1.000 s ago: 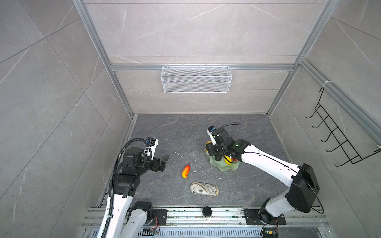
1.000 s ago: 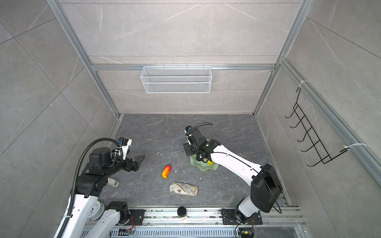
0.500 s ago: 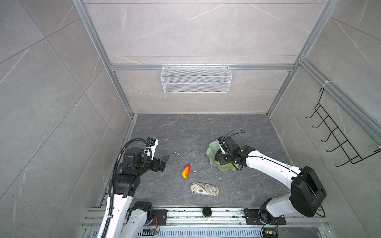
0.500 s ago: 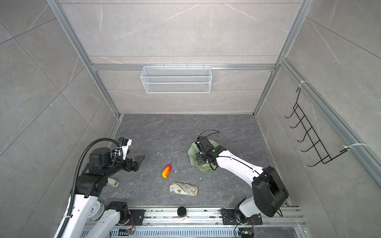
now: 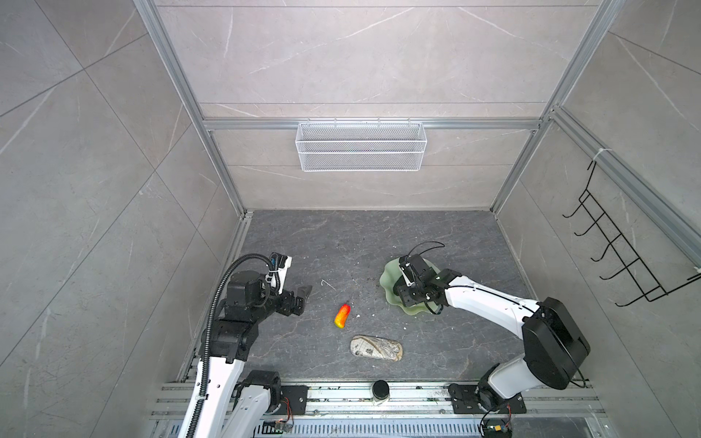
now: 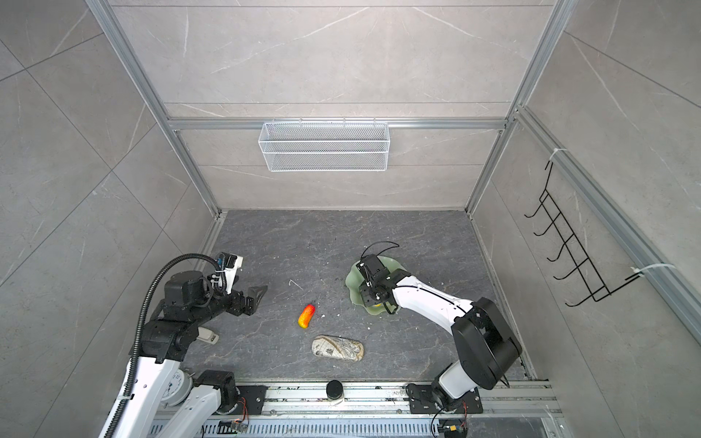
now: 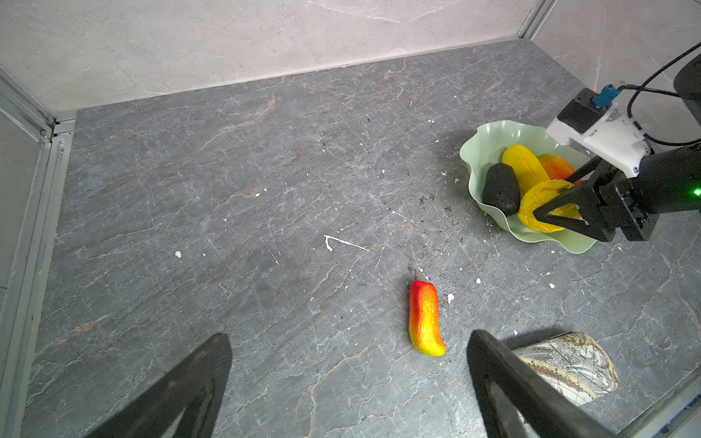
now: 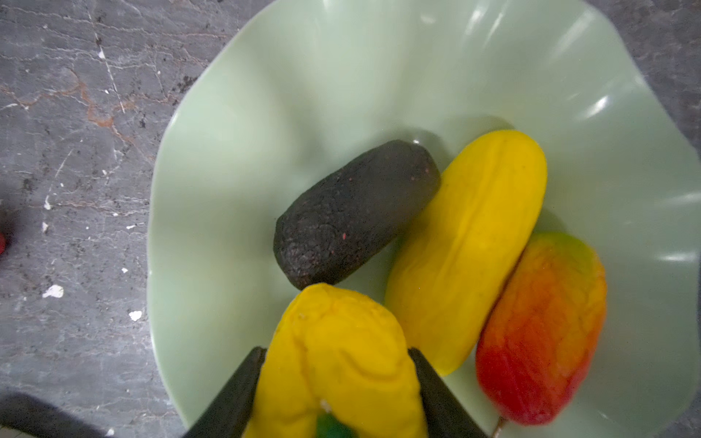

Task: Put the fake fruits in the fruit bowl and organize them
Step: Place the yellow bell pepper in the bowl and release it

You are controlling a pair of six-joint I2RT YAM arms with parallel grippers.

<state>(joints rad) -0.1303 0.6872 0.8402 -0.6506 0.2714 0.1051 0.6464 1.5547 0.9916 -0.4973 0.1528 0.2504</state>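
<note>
Fingers (image 8: 235,394) of the right gripper (image 8: 337,352) are clamped on the round yellow fruit (image 8: 333,326), holding it inside the fruit bowl (image 8: 303,94), by its rim. In the bowl lie the black oval fruit (image 8: 352,212), the long yellow fruit (image 8: 470,242) touching it, and a red-orange fruit (image 8: 542,330) just beside the long one. A second red-orange fruit (image 7: 425,318) lies on the tabletop (image 7: 227,189), apart from the bowl, near the left gripper (image 7: 349,337), whose fingers stand wide apart and empty. A patterned pouch (image 7: 569,364) lies nearby.
</note>
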